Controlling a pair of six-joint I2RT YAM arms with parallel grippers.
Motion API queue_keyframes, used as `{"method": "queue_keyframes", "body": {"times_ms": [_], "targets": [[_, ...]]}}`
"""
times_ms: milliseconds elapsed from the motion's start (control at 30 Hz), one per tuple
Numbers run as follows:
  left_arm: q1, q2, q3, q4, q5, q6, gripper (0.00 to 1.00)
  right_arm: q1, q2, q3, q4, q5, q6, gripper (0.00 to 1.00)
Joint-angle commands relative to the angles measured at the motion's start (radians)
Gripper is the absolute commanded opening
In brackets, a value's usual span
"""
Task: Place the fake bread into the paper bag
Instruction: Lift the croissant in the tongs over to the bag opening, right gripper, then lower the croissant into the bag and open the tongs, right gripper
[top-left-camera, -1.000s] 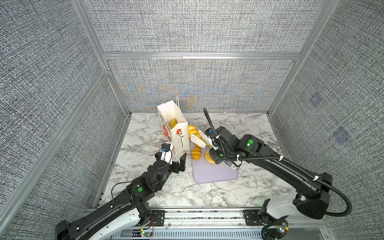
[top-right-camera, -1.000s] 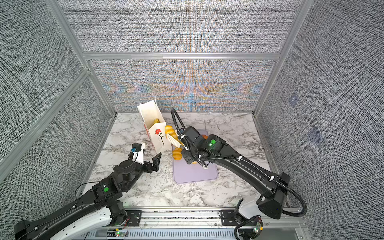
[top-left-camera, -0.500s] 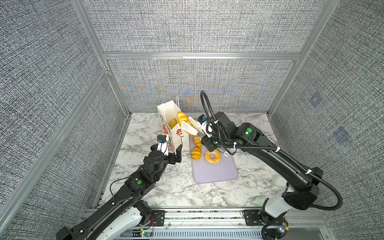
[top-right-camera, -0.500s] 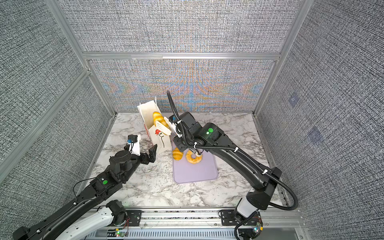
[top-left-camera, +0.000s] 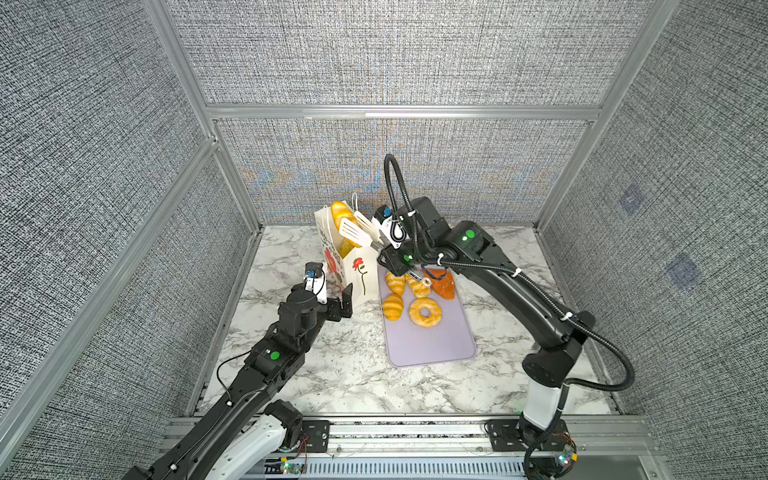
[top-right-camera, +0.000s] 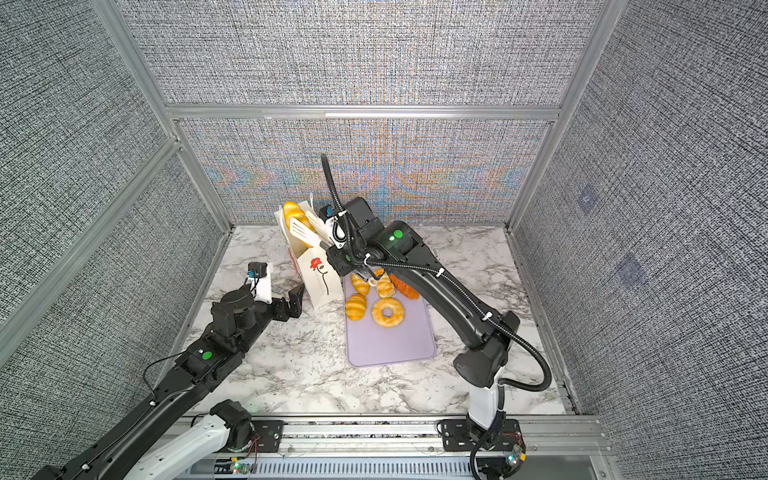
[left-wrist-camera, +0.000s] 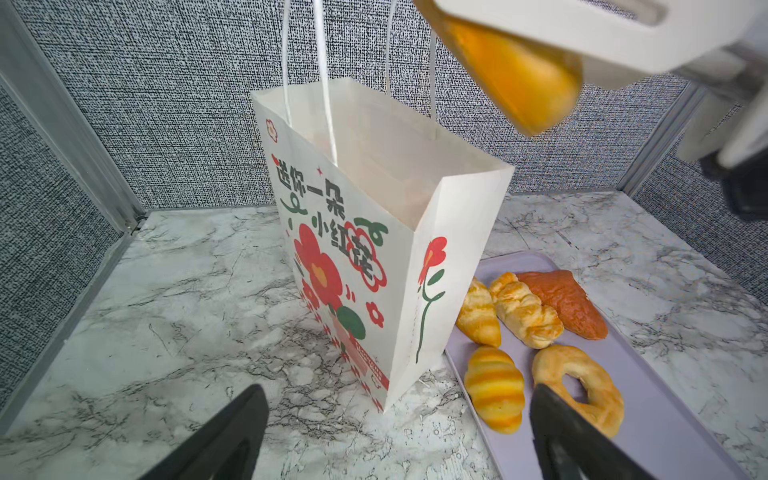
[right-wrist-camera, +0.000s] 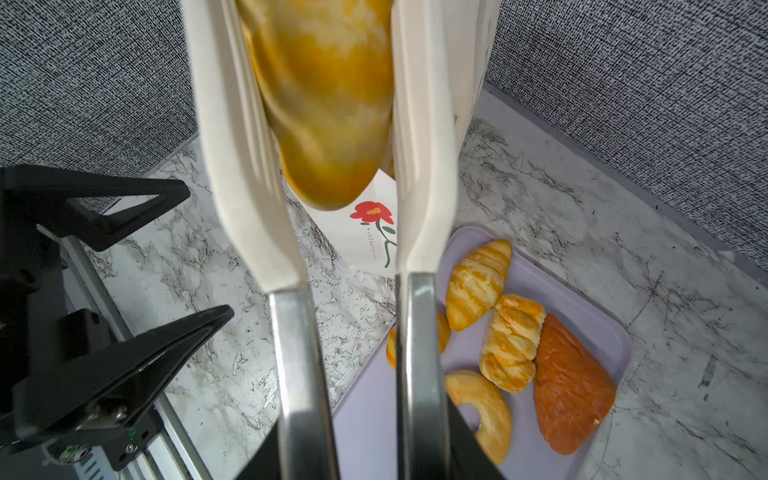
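The white paper bag stands open at the back of the marble table. My right gripper is shut on white-tipped tongs, which pinch a golden piece of fake bread just above the bag's mouth. More fake bread lies on the tray: a ring doughnut, three striped croissants and a darker orange-brown piece. Something yellow shows inside the bag. My left gripper hangs open and empty by the bag's near bottom corner.
The lavender tray lies right of the bag, touching its base. Grey fabric walls with aluminium posts close in the back and both sides. The bag's cord handles stand up behind the held bread.
The right arm has lifted the bread in the tongs off the tray and carried it up and left, over the bag's mouth. The left gripper has moved forward to the bag's base, still open.
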Motion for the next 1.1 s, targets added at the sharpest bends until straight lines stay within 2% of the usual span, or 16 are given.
{"method": "queue_keyframes", "body": {"times_ms": [0, 267, 533, 900, 1067], "targets": [[0.032, -0.001, 0.006, 0.021, 0.053, 0.020, 1.00, -0.011, 0.029, 0.041, 0.046, -0.030, -0.002, 0.38], [0.089, 0.015, 0.002, 0.029, 0.112, 0.023, 1.00, -0.039, 0.106, 0.100, 0.060, -0.029, 0.011, 0.38], [0.100, 0.037, -0.002, 0.036, 0.118, 0.031, 1.00, -0.052, 0.156, 0.124, 0.082, -0.036, 0.020, 0.39], [0.100, 0.040, -0.003, 0.034, 0.131, 0.019, 0.99, -0.052, 0.189, 0.161, 0.053, 0.000, 0.008, 0.57], [0.100, 0.012, -0.017, 0.040, 0.169, 0.030, 0.99, -0.051, 0.167, 0.157, 0.050, 0.012, -0.002, 0.59]]}}
